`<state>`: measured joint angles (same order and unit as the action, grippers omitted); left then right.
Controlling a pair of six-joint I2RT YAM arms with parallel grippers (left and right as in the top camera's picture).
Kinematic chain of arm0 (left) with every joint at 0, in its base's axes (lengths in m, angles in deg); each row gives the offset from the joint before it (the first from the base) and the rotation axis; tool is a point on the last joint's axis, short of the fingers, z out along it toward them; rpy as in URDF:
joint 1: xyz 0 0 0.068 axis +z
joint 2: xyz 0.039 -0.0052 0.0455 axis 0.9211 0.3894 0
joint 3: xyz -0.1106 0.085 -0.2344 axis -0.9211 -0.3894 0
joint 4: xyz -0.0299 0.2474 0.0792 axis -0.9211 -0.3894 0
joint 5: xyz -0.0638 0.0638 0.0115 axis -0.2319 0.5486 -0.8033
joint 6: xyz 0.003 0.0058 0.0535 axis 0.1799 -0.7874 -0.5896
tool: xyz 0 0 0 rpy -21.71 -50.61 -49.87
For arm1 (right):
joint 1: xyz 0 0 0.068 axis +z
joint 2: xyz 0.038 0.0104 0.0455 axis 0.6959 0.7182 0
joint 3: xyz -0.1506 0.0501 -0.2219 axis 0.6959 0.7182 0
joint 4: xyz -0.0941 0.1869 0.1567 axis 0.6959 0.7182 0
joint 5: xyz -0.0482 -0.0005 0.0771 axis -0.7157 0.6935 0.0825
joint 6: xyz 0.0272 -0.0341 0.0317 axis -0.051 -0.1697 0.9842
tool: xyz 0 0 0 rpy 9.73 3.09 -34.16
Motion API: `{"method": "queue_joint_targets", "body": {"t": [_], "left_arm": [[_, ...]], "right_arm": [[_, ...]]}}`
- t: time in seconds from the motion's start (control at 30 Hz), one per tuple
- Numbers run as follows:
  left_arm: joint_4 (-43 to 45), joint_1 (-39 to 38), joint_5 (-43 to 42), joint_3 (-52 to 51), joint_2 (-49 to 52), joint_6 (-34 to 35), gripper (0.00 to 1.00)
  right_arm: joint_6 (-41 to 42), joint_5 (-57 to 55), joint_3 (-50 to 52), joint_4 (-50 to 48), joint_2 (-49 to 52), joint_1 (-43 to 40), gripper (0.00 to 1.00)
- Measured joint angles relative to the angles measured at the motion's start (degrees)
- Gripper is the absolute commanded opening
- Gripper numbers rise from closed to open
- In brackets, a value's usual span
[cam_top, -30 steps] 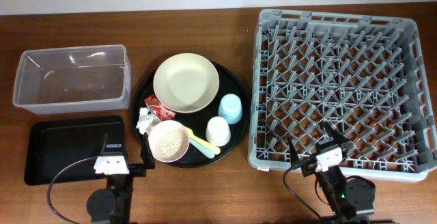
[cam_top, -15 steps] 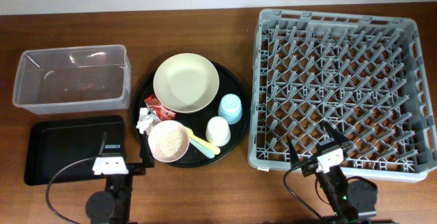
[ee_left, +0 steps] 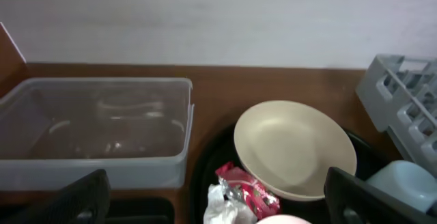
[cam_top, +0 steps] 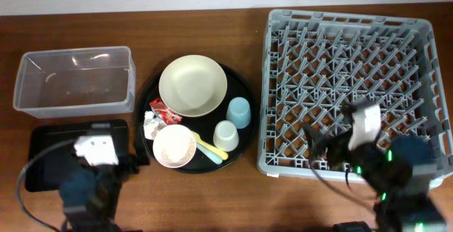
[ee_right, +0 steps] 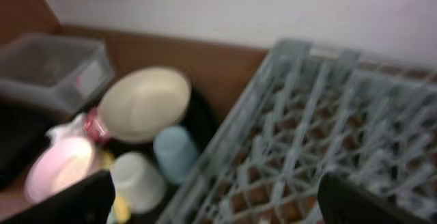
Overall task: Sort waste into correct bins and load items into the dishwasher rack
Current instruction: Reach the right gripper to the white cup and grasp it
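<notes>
Overhead view: we find the grey dishwasher rack (cam_top: 340, 69) at the right of the wooden table (cam_top: 212, 204) and the round black tray (cam_top: 144, 97) at centre. On that tray lie the cream plate (cam_top: 192, 85), the light blue cup (cam_top: 239, 112), the white cup (cam_top: 226, 136) and the pink bowl (cam_top: 156, 153), which holds the rice (cam_top: 175, 146). The yellow utensil (cam_top: 205, 145) and the mint-green utensil (cam_top: 211, 155) lie between bowl and white cup. The red wrapper (cam_top: 161, 109) and the tissue wad (cam_top: 150, 124) sit side by side at the tray's left edge, just beside the bowl. The clear tub (cam_top: 74, 51) stands at far left, with the shallow black tray (cam_top: 49, 134) in front of it.

Left wrist view: the left gripper (ee_left: 222, 197) has its jaws spread wide, gripping nothing.

Right wrist view — blurred: the right gripper (ee_right: 218, 200) likewise stands released and empty — above the rack's near side.
</notes>
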<state>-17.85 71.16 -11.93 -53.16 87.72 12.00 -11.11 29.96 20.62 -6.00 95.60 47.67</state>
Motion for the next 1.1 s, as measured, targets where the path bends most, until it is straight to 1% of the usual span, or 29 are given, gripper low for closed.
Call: {"method": "queue_joint_targets", "body": {"t": [0.07,0.13,0.2,0.27,0.3,0.37,0.43,0.5,0.53,0.57,0.67,0.7,0.83,1.1], "left_arm": [[-1.95,0.00,-0.09,4.87,5.77,0.00,0.99],[-3.72,0.00,-0.74,9.07,11.52,-0.02,0.99],[-4.52,0.00,-1.90,12.09,16.20,-0.02,0.99],[-4.79,0.00,-3.28,13.68,19.78,0.00,0.99],[-5.11,0.00,-4.09,13.92,21.05,0.00,0.99],[-5.97,0.00,-6.01,13.92,22.14,0.00,0.99],[-6.91,-0.02,-8.00,13.92,22.38,0.00,0.99],[-8.46,-0.07,-7.74,13.94,22.40,0.26,0.99],[-10.19,-0.11,-6.58,14.19,22.64,0.98,0.99],[-13.79,-0.22,-4.04,15.02,23.34,2.32,0.99],[-20.76,-0.22,1.51,17.75,25.99,4.61,0.99],[-21.55,-0.22,2.43,18.29,26.64,4.98,0.99],[-22.43,-0.22,5.16,19.39,29.09,6.86,0.99],[-22.05,-0.22,6.27,19.39,32.20,7.87,0.99]], "right_arm": [[0.52,2.64,-8.41,4.52,9.18,0.68,0.98],[1.20,5.70,-13.53,7.30,15.34,1.33,0.98],[2.14,10.36,-16.70,9.16,20.87,1.62,0.98],[3.50,15.39,-18.32,7.30,25.94,1.84,1.00],[4.42,17.25,-19.15,6.64,28.55,2.21,0.98],[6.51,17.73,-20.52,6.60,33.46,4.70,0.98],[8.83,14.16,-21.33,7.17,38.40,11.17,0.98],[10.49,8.87,-21.66,7.45,41.53,17.31,0.98],[11.67,4.96,-22.05,7.61,43.52,21.70,0.97],[12.74,0.79,-22.27,7.65,45.94,26.47,0.95],[15.34,-8.09,-22.34,8.22,51.25,34.62,0.86],[15.58,-9.62,-22.34,8.02,52.41,35.71,0.82],[17.16,-15.45,-22.34,6.23,57.27,38.27,0.80],[18.14,-19.98,-22.34,2.38,62.42,38.49,0.81]]}}
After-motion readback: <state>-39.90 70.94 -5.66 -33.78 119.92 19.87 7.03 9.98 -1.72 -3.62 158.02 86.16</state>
